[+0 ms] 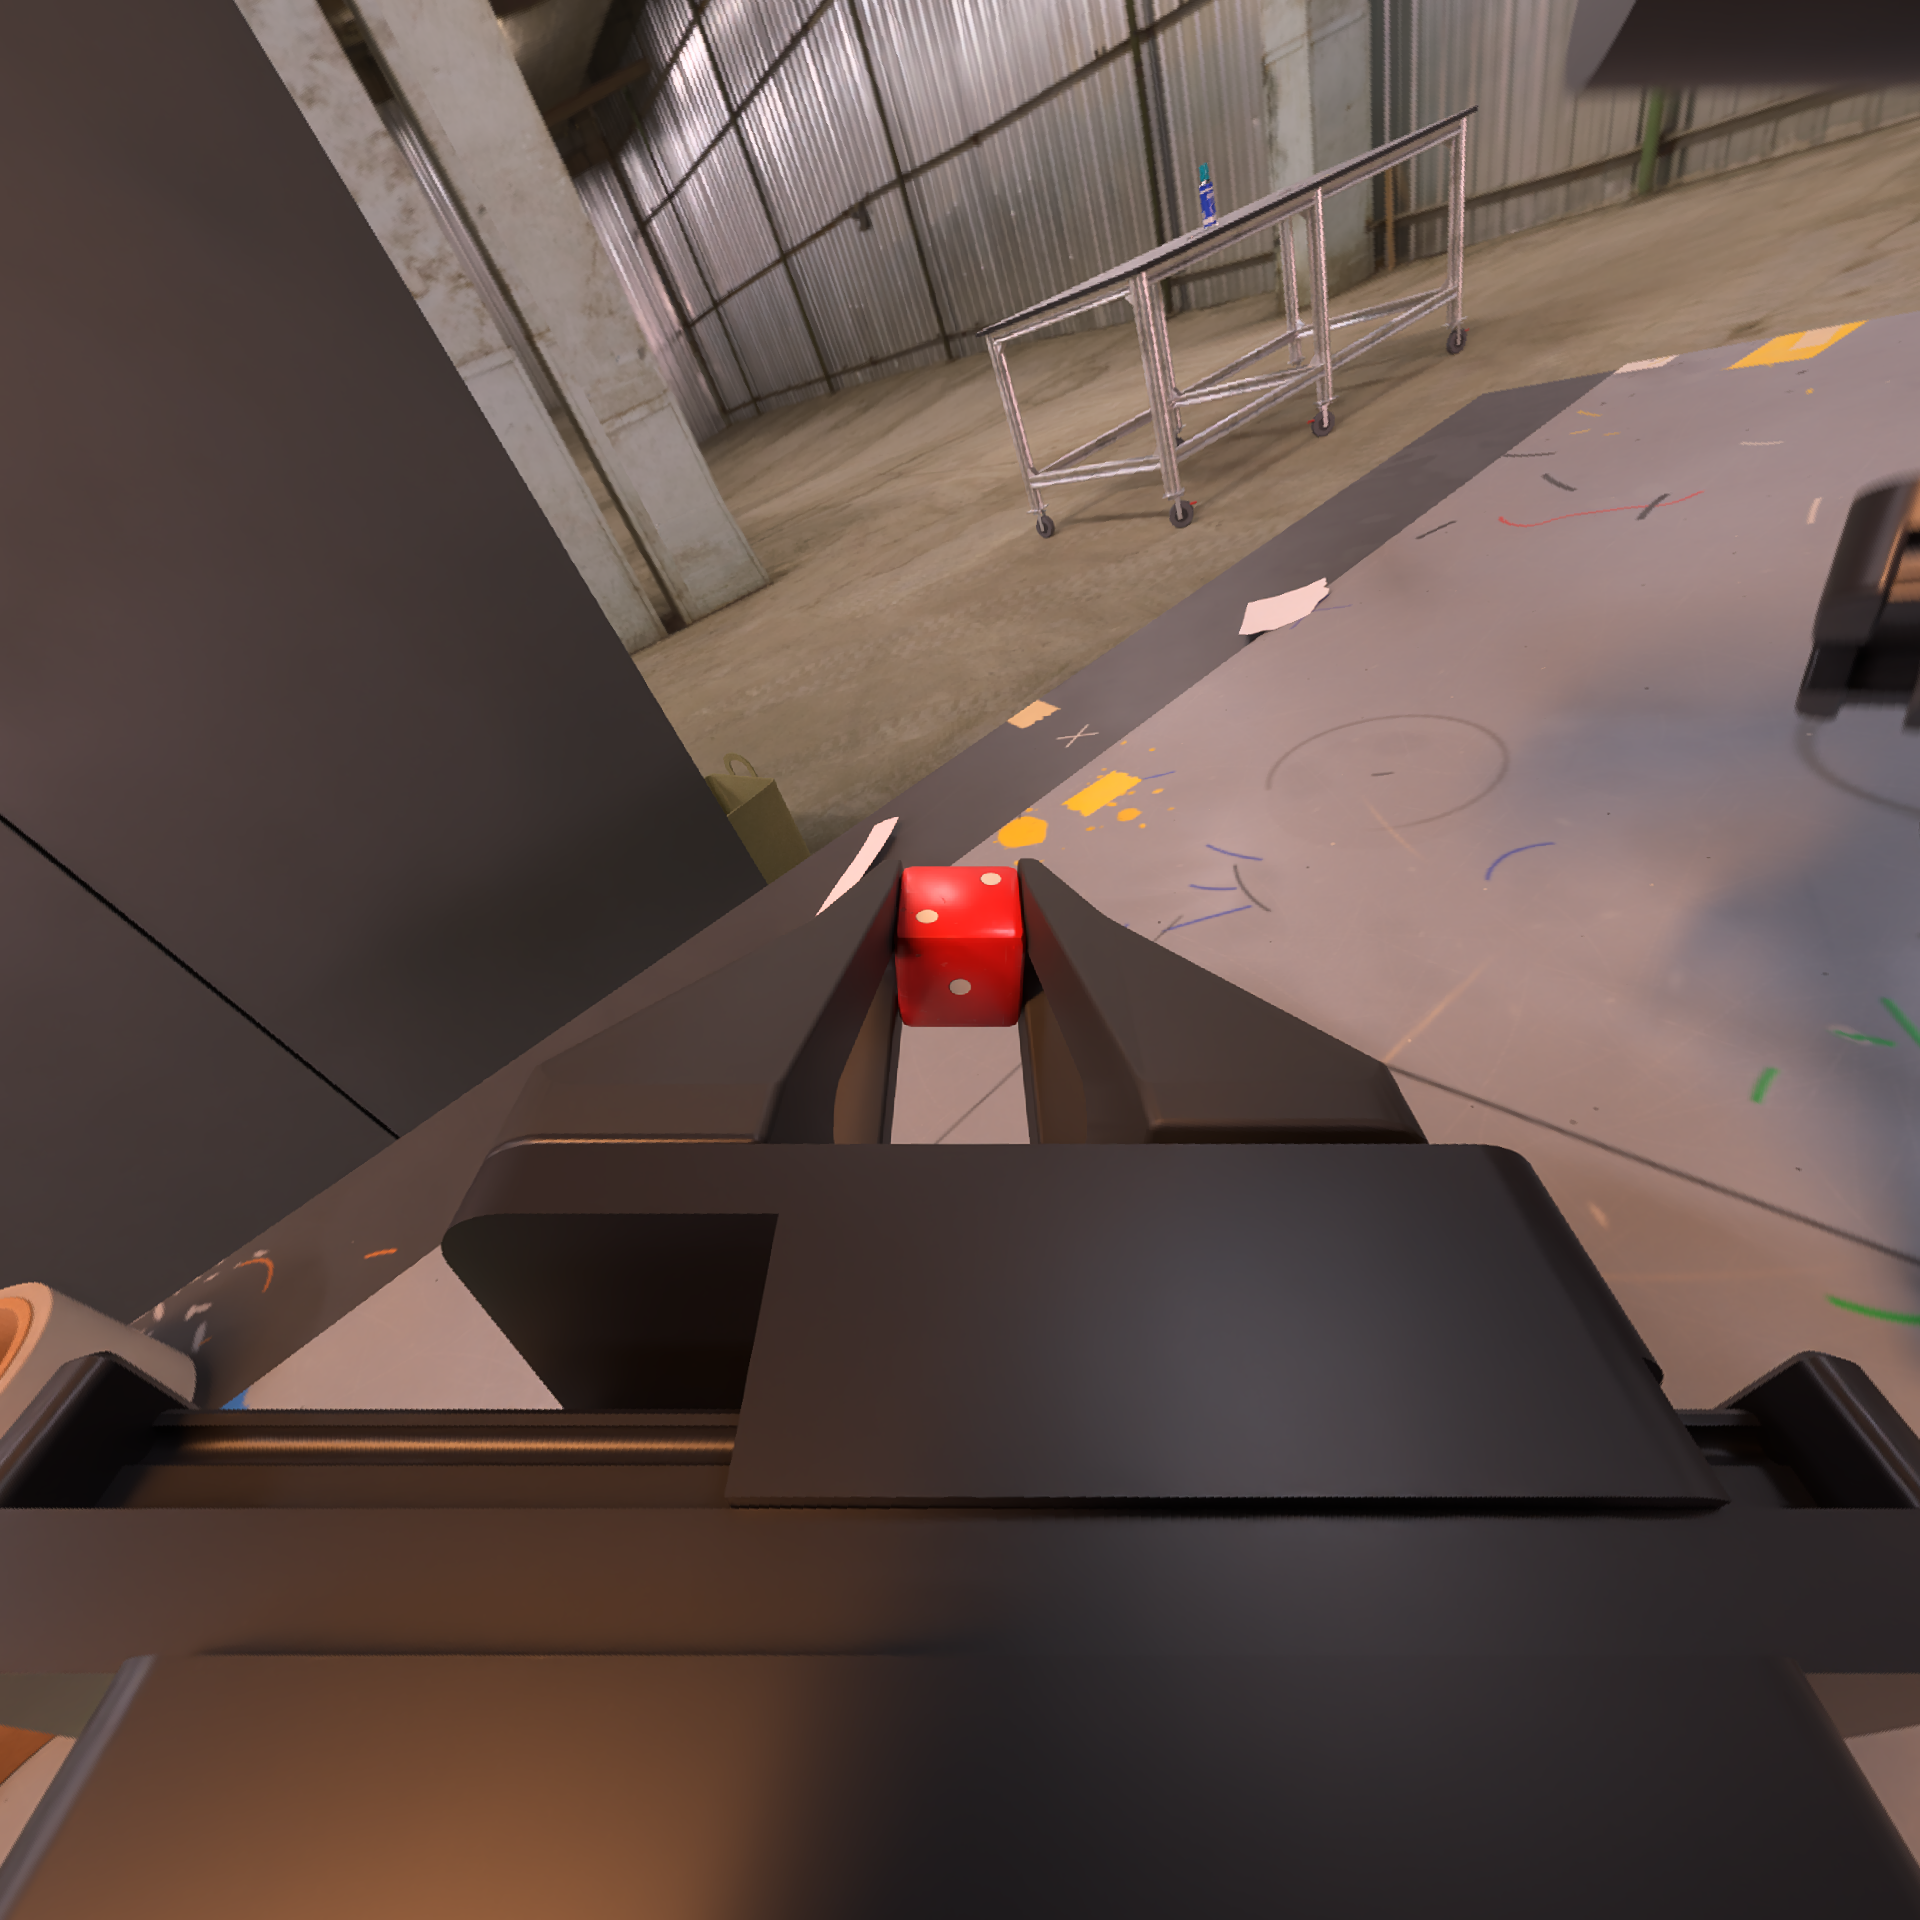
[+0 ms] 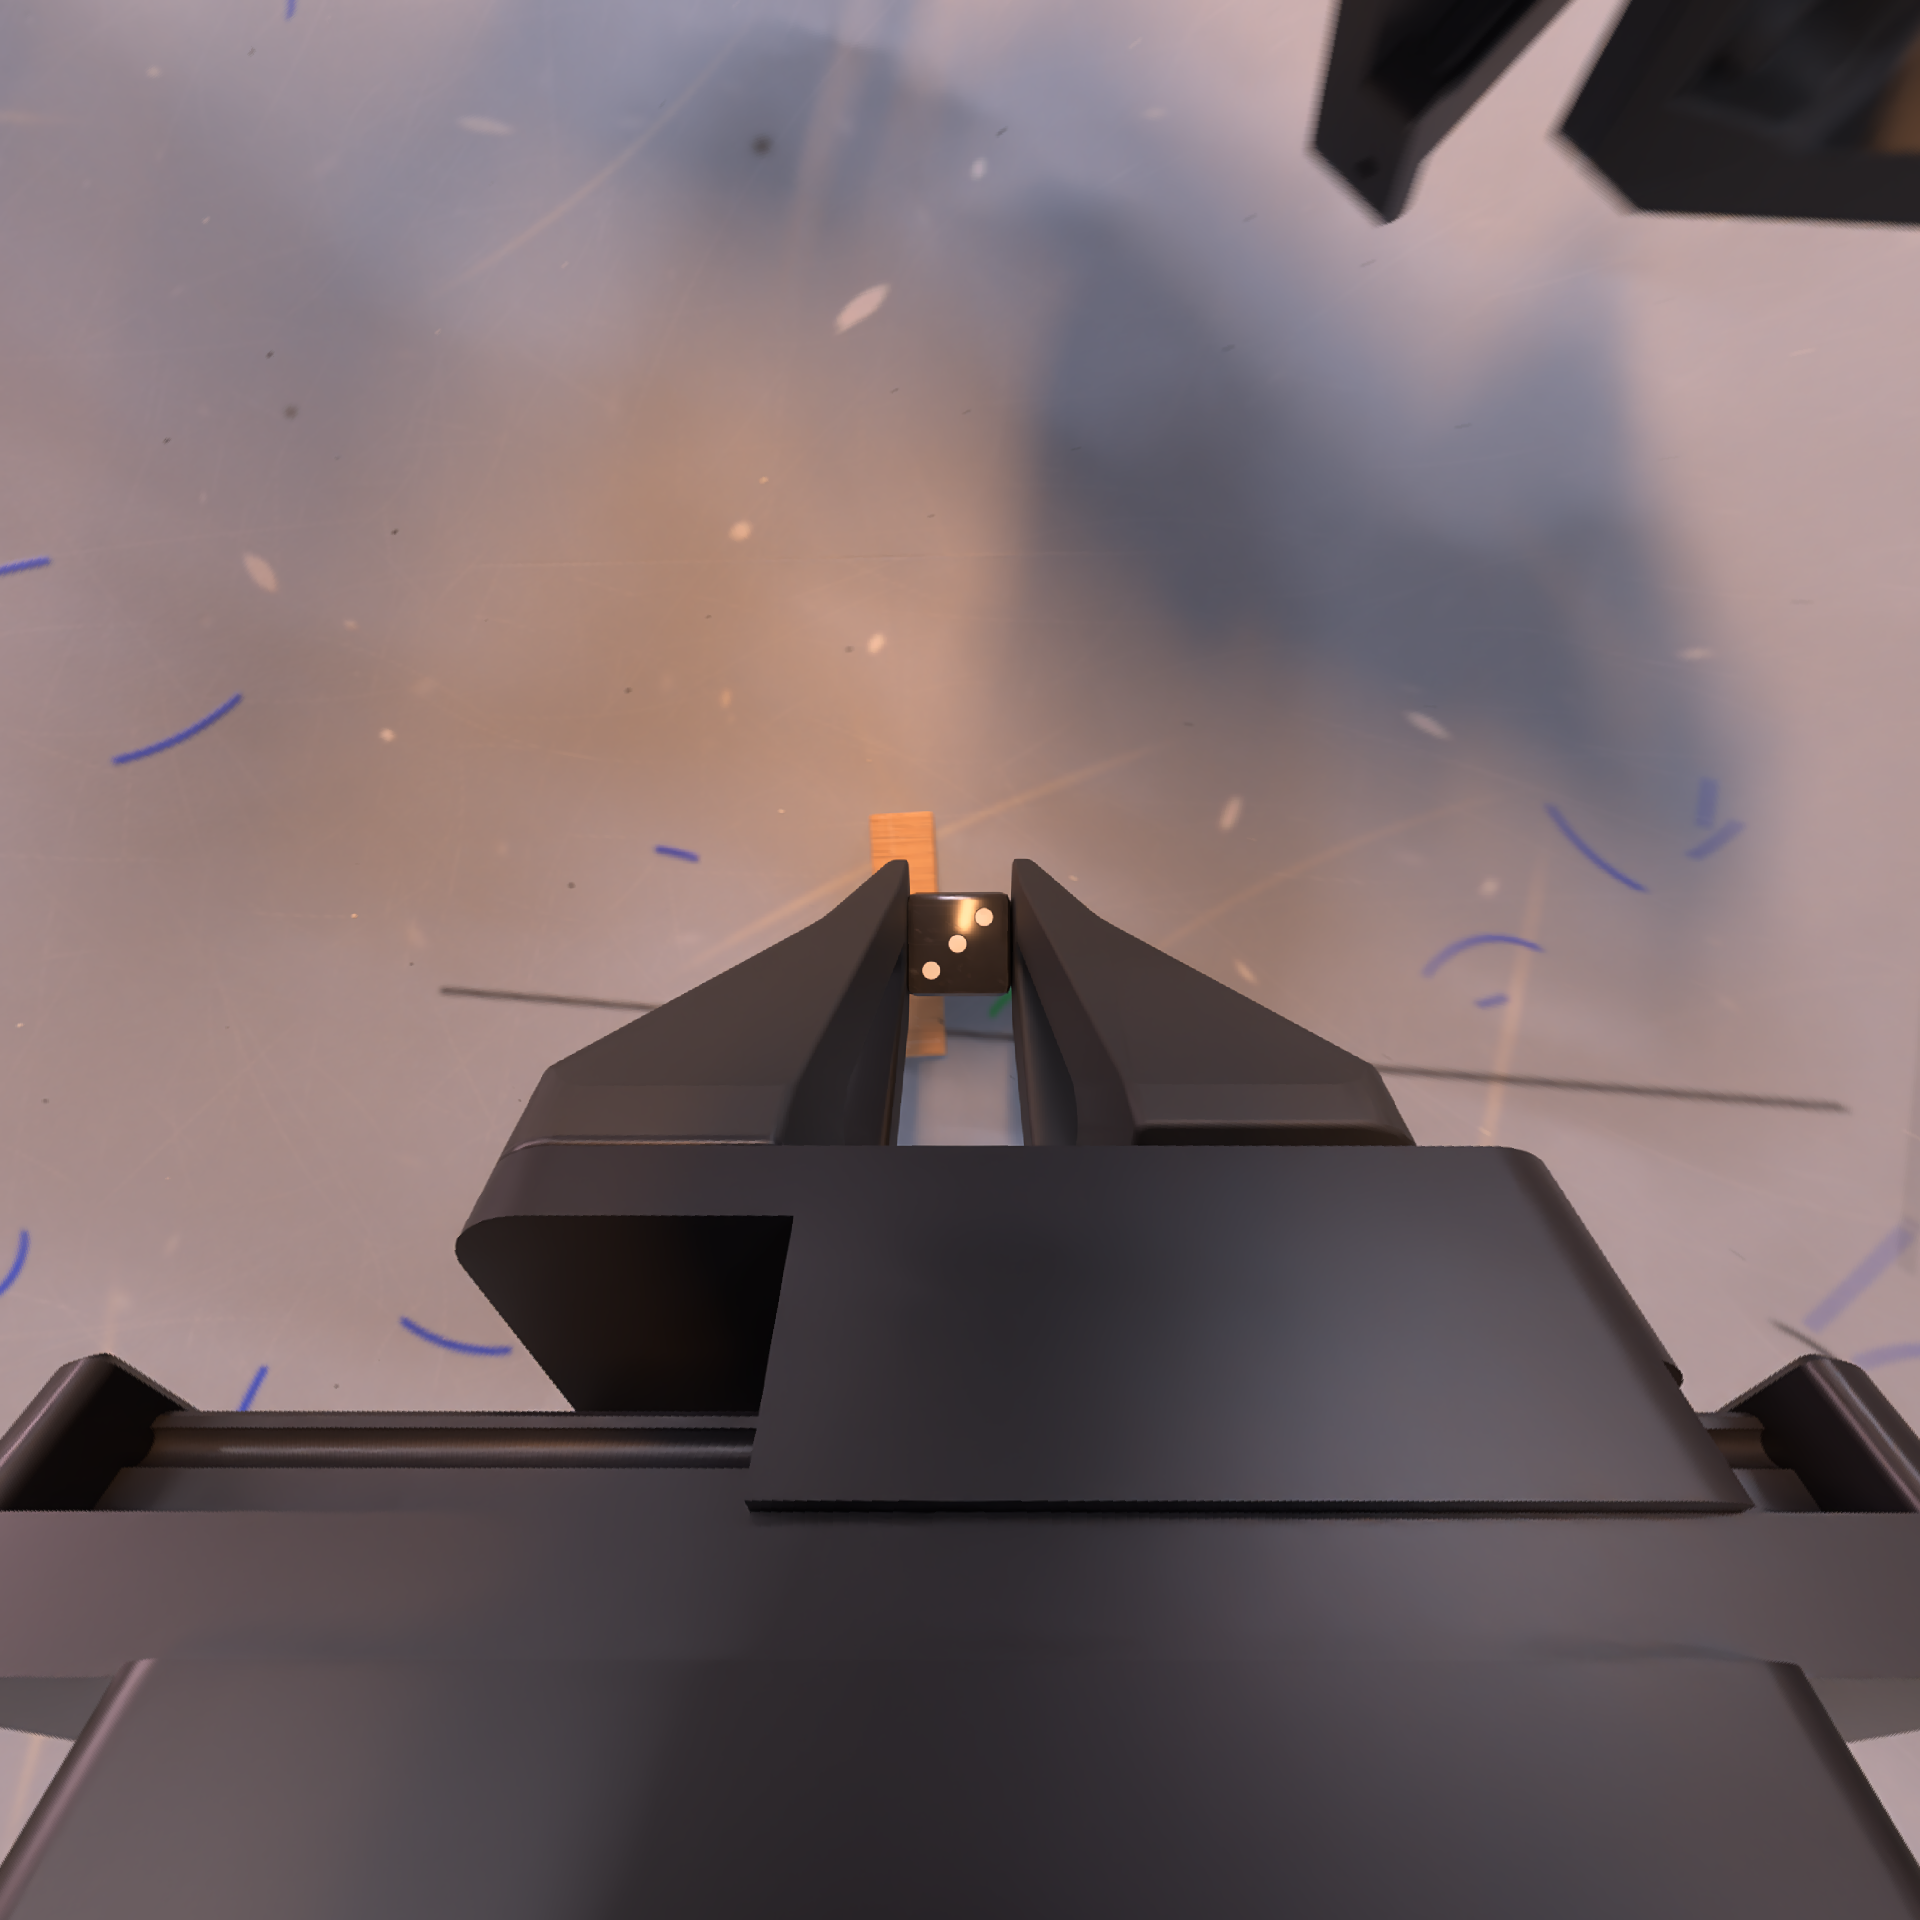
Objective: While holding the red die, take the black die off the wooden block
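Observation:
In the left wrist view my left gripper (image 1: 958, 883) is shut on the red die (image 1: 958, 948), held above the grey table near its edge. In the right wrist view my right gripper (image 2: 958, 883) is shut on the black die (image 2: 958, 941), high above the table. The wooden block (image 2: 904, 840) lies on the table far below; my left finger (image 2: 831, 997) and the die hide most of it. The other gripper (image 1: 1865, 613) shows blurred at the right edge of the left wrist view.
The grey table (image 1: 1507, 935) bears paint marks and paper scraps (image 1: 1283, 608). A dark panel (image 1: 260, 623) stands at its left. A roll of tape (image 1: 62, 1340) sits at the lower left. Dark parts of the other arm (image 2: 1662, 104) hang at the top right.

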Motion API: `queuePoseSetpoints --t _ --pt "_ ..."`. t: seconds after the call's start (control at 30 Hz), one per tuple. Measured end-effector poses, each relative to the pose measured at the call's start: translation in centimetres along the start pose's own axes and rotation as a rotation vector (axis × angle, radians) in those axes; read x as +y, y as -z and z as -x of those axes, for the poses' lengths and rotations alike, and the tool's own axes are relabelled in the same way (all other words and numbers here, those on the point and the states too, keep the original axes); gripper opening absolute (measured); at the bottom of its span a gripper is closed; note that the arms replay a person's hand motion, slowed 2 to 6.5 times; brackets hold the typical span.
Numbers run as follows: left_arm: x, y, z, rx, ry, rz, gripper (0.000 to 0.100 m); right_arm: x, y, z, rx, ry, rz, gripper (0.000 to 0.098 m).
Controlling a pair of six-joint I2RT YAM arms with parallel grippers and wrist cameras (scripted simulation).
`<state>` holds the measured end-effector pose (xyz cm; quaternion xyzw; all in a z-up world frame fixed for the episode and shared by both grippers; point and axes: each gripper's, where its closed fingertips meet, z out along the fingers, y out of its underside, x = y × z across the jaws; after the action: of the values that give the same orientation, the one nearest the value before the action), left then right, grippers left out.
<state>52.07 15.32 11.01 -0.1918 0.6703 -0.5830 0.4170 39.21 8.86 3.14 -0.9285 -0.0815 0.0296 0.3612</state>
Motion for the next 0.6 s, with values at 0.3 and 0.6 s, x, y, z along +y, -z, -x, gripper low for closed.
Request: queuePoseSetpoints --t 0.3,0.6 --pt "-0.2 0.0 -0.2 0.012 -0.003 -0.009 0.018 -0.7 9.1 -5.2 0.466 -0.057 -0.161 0.0161" --pt "-0.6 -0.1 -0.6 0.023 -0.009 -0.025 0.018 4.7 20.1 -8.7 0.992 -0.287 -0.164 0.0161"
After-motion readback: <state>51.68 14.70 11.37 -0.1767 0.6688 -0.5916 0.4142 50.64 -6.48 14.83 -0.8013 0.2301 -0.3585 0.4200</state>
